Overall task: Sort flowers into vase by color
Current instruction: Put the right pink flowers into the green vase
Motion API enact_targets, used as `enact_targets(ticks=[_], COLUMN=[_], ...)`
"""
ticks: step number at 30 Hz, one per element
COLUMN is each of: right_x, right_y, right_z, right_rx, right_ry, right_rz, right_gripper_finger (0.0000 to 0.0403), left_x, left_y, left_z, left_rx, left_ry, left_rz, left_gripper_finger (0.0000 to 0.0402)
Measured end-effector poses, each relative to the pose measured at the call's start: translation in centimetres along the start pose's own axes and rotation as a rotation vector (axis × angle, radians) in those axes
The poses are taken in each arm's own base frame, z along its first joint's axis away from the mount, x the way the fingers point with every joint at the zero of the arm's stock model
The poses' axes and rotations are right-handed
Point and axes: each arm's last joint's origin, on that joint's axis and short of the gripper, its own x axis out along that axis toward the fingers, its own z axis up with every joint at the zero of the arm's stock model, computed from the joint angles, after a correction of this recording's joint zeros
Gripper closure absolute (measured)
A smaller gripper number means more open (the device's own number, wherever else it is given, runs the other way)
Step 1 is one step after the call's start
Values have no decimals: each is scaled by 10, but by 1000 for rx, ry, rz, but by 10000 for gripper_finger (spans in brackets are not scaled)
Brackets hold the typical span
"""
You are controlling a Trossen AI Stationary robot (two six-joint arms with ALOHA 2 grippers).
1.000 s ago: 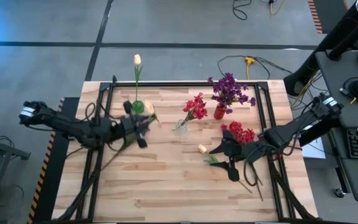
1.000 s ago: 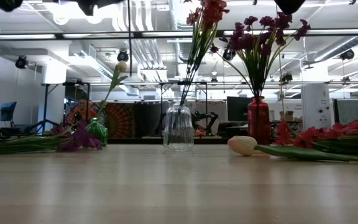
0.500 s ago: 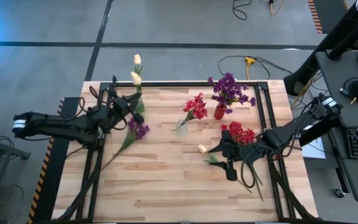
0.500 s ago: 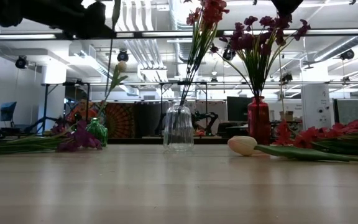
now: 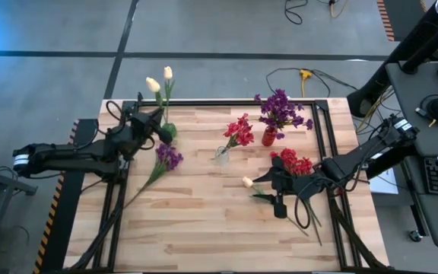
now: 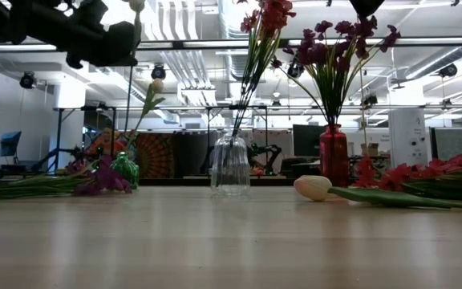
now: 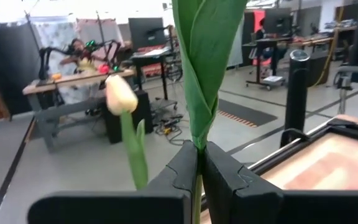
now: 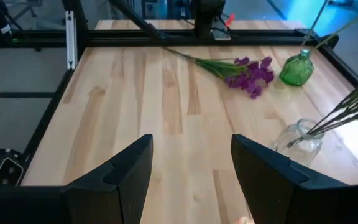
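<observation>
Above the green vase (image 5: 169, 131), the left hand (image 5: 155, 122) clamps a light, floppy tulip (image 5: 153, 84) mid-stem, best held low.

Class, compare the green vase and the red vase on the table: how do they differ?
The green vase stands near the table's left far corner; the red vase stands right of centre. The green vase holds one cream tulip; the red vase holds a full purple bunch. The green vase looks squat, the red taller. Both stand upright.
</observation>
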Motion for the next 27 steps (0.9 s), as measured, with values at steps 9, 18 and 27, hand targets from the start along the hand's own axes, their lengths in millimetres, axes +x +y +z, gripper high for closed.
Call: enact_targets(ticks=[9, 18, 27], right_x=[3, 12, 17], right_y=[-9, -20, -22], right_z=[5, 5, 5], right_rx=[8, -20, -32], right_ry=[-44, -27, -24], right_rz=[-93, -140, -151], right_gripper_finger=[193, 193, 193], left_x=[4, 5, 14], left_y=[7, 7, 12], left_z=[-7, -11, -12], left_rx=[21, 22, 26], left_ry=[54, 60, 56], left_rz=[44, 46, 56], left_gripper_finger=[400, 400, 400])
